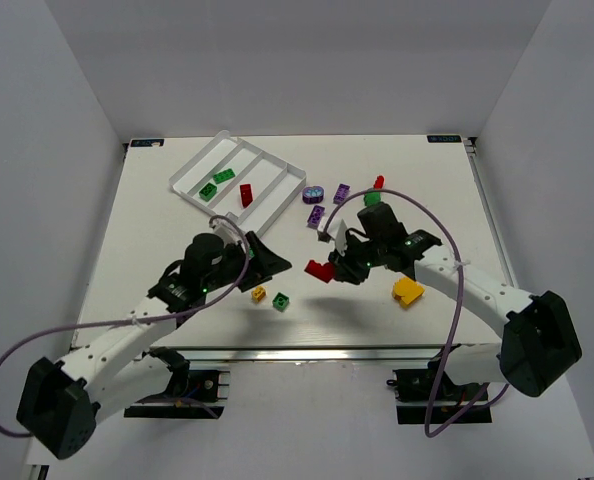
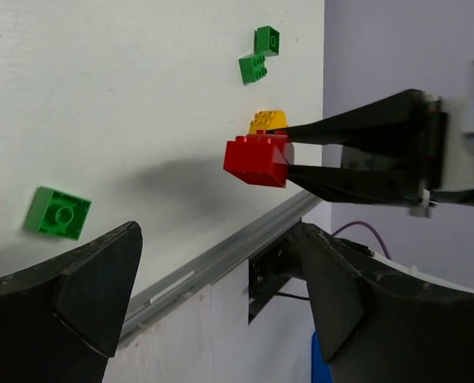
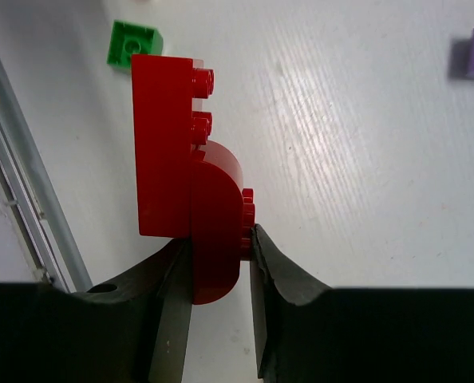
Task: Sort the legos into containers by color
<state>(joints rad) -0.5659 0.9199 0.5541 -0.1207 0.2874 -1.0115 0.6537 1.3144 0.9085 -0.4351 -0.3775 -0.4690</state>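
Observation:
My right gripper (image 1: 329, 266) is shut on a red lego (image 1: 321, 269) made of two joined pieces and holds it above the table's front middle. In the right wrist view the red lego (image 3: 185, 191) stands between my pads (image 3: 173, 295). My left gripper (image 1: 267, 262) is open and empty just left of it. The left wrist view shows the red lego (image 2: 257, 161) ahead of my open left gripper (image 2: 221, 295). The white tray (image 1: 195, 160) lies at the back left. It holds two green legos (image 1: 209, 190) and a red one (image 1: 245, 193).
Loose on the table are a small yellow lego (image 1: 259, 293), a green one (image 1: 280, 300), a larger yellow one (image 1: 408, 290), a round purple one (image 1: 313, 191), two more purple ones (image 1: 316, 216), a red one (image 1: 378, 182) and a green one (image 1: 372, 199). The table's front rail (image 2: 221, 259) is close below.

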